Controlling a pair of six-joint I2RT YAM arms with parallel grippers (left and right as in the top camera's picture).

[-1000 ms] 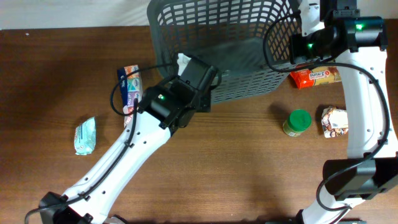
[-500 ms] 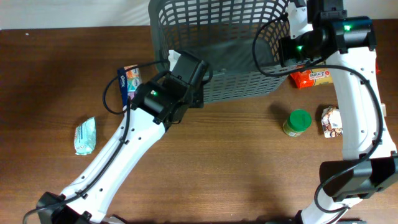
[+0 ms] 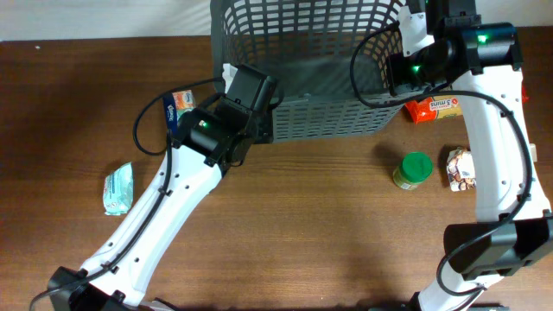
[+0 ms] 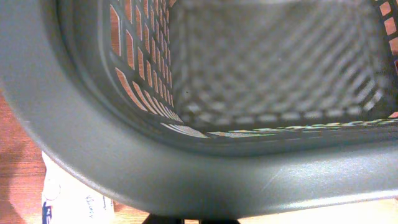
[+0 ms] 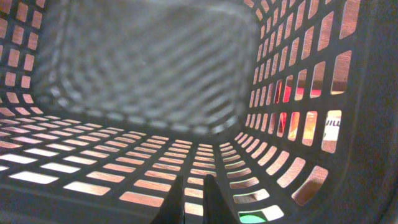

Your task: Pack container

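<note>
The container (image 3: 337, 117), a dark grey lattice basket, stands at the back middle of the table with nothing visible inside it. My left gripper (image 3: 252, 85) is at its front left corner. In the left wrist view the thick rim (image 4: 186, 174) fills the frame just above the gripper (image 4: 199, 220), whose dark fingers stand shut below it. My right gripper (image 3: 406, 52) reaches over the right wall. In the right wrist view its tips (image 5: 194, 199) are shut and empty inside the basket, above the slotted wall (image 5: 298, 93).
A blue and orange box (image 3: 179, 108) lies left of the basket. A teal packet (image 3: 118, 187) sits further left. To the right are a red pack (image 3: 436, 107), a green-lidded jar (image 3: 413, 169) and a snack bag (image 3: 464, 168).
The basket has swung from tilted to square with the table edge. My left gripper moved left and back with its corner. The right gripper shifted slightly left, then held.
</note>
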